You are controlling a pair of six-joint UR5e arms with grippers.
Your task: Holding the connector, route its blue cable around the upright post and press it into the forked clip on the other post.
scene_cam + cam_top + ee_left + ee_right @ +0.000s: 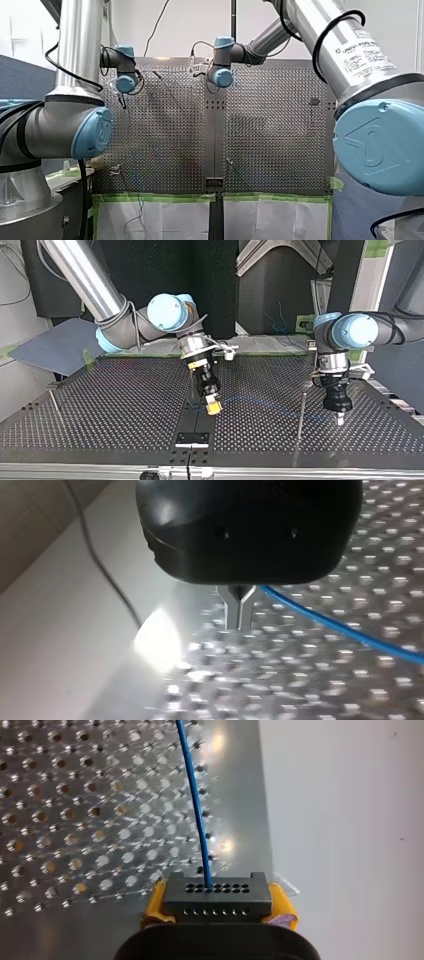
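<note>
My right gripper (218, 906) is shut on a dark multi-hole connector (217, 895), which sits between its yellow pads (156, 902). The blue cable (195, 805) leaves one connector hole and runs ahead over the perforated table. In the top view this gripper (214, 407) hangs tilted over the table's middle. From there the cable (260, 402) trails to my left gripper (340, 418) at the view's right. A thin upright post (300, 415) stands between the two grippers. In the left wrist view the metal fingers (239, 612) are pressed together, and the cable (340, 627) ends at them.
A second thin post (54, 402) stands near the top view's left edge. A small black plate (192, 439) lies at the table's near edge, below my right gripper. Green tape (160, 197) borders the table's edge in the front view.
</note>
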